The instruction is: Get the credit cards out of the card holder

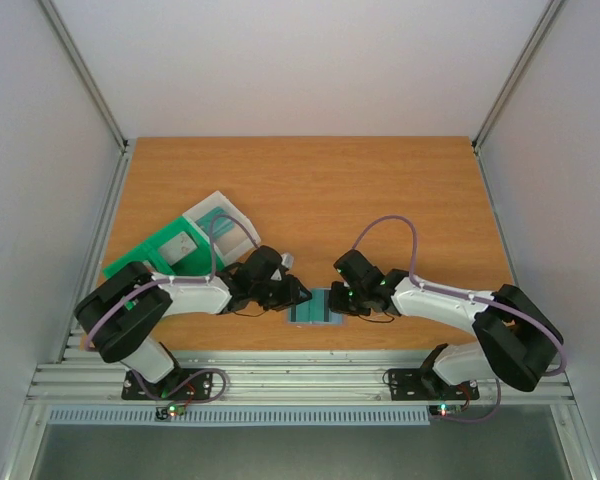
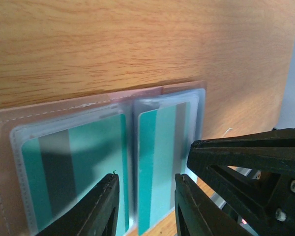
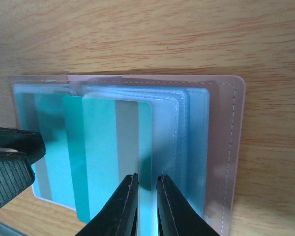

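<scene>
Teal card (image 3: 104, 147) under R fingers (image 3: 125, 209)

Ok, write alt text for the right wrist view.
The right gripper, jaws nearly together, sits at the edge of a teal credit card sticking out of the clear sleeves of an open card holder on a wooden table.

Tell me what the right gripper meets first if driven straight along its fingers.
The right gripper would meet the striped teal credit card first, atop the card holder; contact may already exist.

Top view: high behind arms, down onto brown wooden table (image 1: 310, 190). Wrist views: close, opposed, sharing pale flat card holder (image 3: 226, 147) beyond jaws.
</scene>
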Robot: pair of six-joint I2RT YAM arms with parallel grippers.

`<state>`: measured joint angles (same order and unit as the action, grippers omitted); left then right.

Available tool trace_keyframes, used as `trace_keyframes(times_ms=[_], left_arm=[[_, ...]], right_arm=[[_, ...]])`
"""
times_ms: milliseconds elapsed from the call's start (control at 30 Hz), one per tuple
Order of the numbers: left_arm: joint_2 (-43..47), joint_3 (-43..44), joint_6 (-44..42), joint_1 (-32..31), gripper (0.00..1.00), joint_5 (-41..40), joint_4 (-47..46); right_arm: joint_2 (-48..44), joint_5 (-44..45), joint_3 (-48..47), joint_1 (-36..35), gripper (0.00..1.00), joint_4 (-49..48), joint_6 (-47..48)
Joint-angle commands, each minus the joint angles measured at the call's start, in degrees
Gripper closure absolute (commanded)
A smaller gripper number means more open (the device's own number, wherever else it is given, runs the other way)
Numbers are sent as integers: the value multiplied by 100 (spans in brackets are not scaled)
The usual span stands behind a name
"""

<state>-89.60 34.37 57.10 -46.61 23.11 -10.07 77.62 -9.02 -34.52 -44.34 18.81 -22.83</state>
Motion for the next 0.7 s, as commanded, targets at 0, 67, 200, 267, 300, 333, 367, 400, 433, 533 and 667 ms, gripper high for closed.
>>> trace_keyframes(times_ms=[0, 67, 200, 267, 300, 333, 367, 400, 433, 533, 667], left_arm=[[-262, -81, -114, -19, 68, 15, -417], [-360, -74, -78, -19, 68, 108, -612], [-528, -78, 13, -16, 70, 251, -899], [-570, -85, 16, -20, 71, 278, -964], [-580, -91, 17, -21, 72, 288, -1000], [-593, -96, 20, -23, 74, 291, -1032], [-599, -89, 20, -20, 76, 295, -1049], [-596, -90, 20, -15, 79, 311, -1072], [-595, -93, 20, -19, 81, 314, -1089], [-565, -122, -8, -17, 90, 317, -1130], [-538, -154, -24, -15, 99, 405, -1247]], right_arm=[[93, 114, -4, -28, 87, -87, 62], [139, 136, 30, -31, 88, -98, 59], [237, 150, 54, -27, 88, -113, 53], [238, 174, 76, -31, 89, -123, 46], [240, 188, 94, -31, 89, -127, 45], [238, 189, 101, -31, 89, -136, 38], [233, 182, 103, -31, 89, -136, 38], [224, 181, 108, -27, 89, -147, 27], [219, 181, 111, -28, 89, -149, 25], [185, 206, 130, -31, 89, -149, 24], [178, 207, 95, -31, 89, -120, 33]])
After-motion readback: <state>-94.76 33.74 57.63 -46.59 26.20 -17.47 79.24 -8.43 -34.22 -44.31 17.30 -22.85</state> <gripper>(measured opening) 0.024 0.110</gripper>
